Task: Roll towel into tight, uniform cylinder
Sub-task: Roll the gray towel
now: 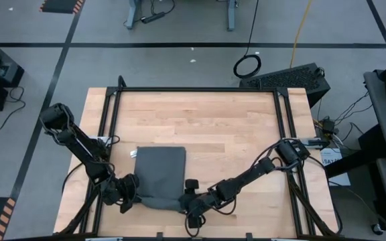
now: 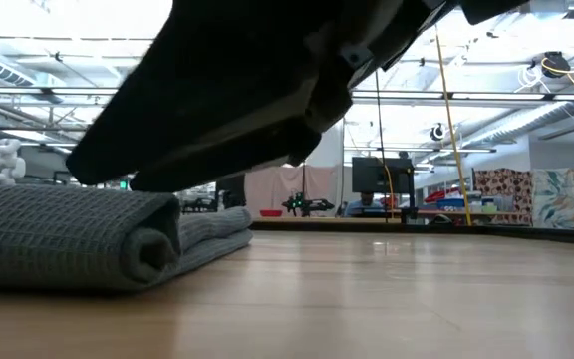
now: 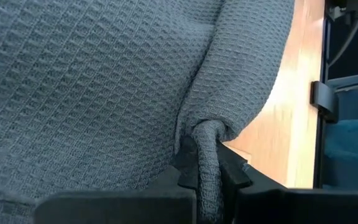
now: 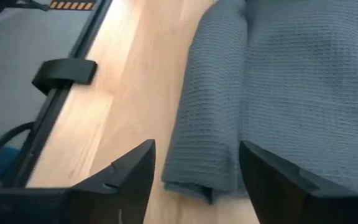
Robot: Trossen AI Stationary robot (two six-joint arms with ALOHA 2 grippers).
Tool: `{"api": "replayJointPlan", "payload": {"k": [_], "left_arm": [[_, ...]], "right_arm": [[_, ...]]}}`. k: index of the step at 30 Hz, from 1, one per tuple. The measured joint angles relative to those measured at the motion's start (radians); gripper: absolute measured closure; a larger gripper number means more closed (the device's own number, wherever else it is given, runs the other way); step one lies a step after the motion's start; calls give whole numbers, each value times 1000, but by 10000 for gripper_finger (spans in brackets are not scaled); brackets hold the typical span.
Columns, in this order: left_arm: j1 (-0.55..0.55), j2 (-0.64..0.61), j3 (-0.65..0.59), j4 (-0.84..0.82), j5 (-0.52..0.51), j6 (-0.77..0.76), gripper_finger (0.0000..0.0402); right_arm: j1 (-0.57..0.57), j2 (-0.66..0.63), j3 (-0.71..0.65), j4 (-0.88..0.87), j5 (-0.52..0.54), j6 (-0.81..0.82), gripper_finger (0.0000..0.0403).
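Towel [image 1: 159,175] on worktop [image 1: 213,127]: near edge rolled, most still flat; left gripper [image 3: 209,177] clamped on roll end, right gripper [image 4: 194,171] apart.

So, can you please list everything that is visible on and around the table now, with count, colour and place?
Soft cloth towel: one, dark grey, on the near half of the table; its near edge is rolled up a little, the rest lies flat.
Small tag: one, white, at the towel's far left corner.
Wooden table: one, light wood top with a black metal frame, centre of the high view.
Cable loop: one, black, on the grey floor beyond the table.
Left gripper: one, dark, at the roll's left end, shut on a pinch of the towel.
Right gripper: one, dark, at the roll's right end, fingers open on either side of it, not gripping.
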Motion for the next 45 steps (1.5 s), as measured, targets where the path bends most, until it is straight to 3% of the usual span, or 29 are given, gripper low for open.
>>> {"api": "replayJointPlan", "payload": {"k": [5,8,14,19,25,29,36,40,45], "left_arm": [[1,0,0,15,0,0,388],[2,0,0,16,0,0,388],[2,0,0,23,0,0,388],[2,0,0,74,14,29,388],[3,0,0,161,210,83,387],[2,0,2,174,256,110,385],[2,0,2,147,254,185,383],[1,0,2,116,247,124,383],[0,0,2,106,220,30,371]], "right_arm": [[-20,17,0,40,-18,-26,196],[-37,45,0,110,-95,-32,192],[-48,63,0,102,-131,62,206],[-57,63,0,74,-171,214,286],[-87,63,0,113,-412,434,393],[-119,63,0,187,-565,632,386],[-154,64,0,252,-654,772,399],[-185,64,0,254,-747,847,400],[-214,64,0,245,-789,914,401]]}}
